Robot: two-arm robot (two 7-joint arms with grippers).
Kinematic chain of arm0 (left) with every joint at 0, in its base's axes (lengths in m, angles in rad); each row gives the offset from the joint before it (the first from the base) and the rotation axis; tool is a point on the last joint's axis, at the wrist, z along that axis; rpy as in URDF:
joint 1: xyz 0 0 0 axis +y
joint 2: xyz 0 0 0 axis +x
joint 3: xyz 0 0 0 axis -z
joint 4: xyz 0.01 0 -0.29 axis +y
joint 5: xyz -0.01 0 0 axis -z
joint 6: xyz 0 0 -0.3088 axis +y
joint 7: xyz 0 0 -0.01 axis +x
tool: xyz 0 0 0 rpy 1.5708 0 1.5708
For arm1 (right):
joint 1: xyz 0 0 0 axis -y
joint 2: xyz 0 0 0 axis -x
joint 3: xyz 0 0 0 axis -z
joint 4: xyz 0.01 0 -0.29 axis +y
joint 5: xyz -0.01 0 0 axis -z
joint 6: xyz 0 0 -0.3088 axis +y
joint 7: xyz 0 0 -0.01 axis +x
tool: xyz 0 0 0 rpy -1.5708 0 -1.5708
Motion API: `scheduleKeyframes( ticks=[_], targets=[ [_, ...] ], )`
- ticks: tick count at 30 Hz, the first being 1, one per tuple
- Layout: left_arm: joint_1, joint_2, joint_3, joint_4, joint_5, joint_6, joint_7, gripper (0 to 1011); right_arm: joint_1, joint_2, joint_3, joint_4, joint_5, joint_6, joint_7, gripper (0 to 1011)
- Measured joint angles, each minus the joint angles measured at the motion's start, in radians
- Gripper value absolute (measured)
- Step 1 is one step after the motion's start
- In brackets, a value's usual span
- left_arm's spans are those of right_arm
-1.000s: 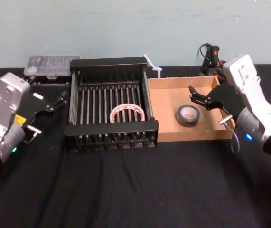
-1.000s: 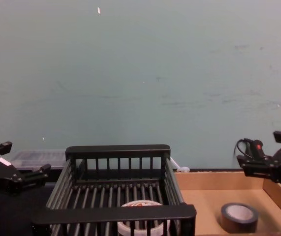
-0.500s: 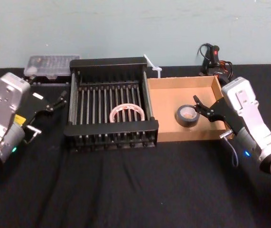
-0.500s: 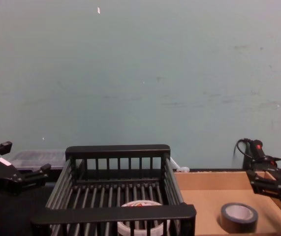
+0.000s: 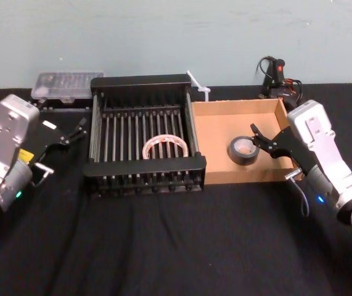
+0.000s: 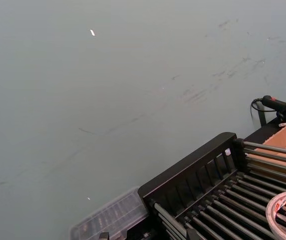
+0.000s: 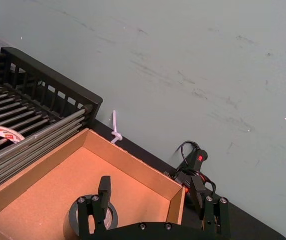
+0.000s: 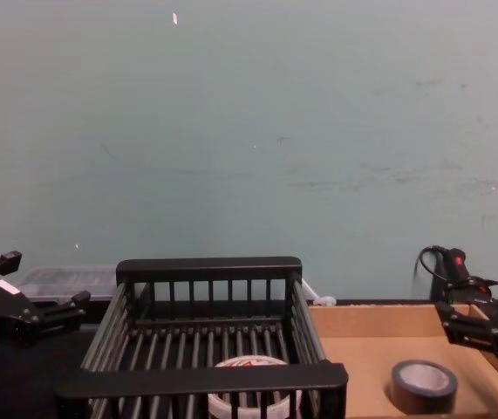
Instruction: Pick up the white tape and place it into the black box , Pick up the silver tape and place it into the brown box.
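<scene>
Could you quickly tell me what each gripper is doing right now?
Left gripper: open, empty, beside the black box.
Right gripper: open, empty, beside the silver tape.

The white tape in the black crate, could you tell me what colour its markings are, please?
Reddish marks on the pale ring face of the white tape; the head view shows them best.

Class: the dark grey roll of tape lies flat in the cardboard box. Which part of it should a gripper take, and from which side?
Probably from above. The silver tape lies flat on the floor of the brown box, hole facing up, so one finger could drop into the hole and one outside, pinching the wall. The low cardboard walls hinder a sideways approach. The right gripper is open beside it.
</scene>
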State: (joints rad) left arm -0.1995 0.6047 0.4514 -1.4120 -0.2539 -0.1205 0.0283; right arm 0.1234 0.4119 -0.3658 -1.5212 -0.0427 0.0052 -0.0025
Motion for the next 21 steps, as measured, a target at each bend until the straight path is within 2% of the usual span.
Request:
scheduleKeyframes(
  ticks=[21],
  targets=[
    [0.0, 0.0, 0.0, 0.0, 0.0, 0.0, 0.0, 1001, 0.001, 0.001, -0.002, 0.001, 0.0, -0.001, 0.0, 1002]
  ],
)
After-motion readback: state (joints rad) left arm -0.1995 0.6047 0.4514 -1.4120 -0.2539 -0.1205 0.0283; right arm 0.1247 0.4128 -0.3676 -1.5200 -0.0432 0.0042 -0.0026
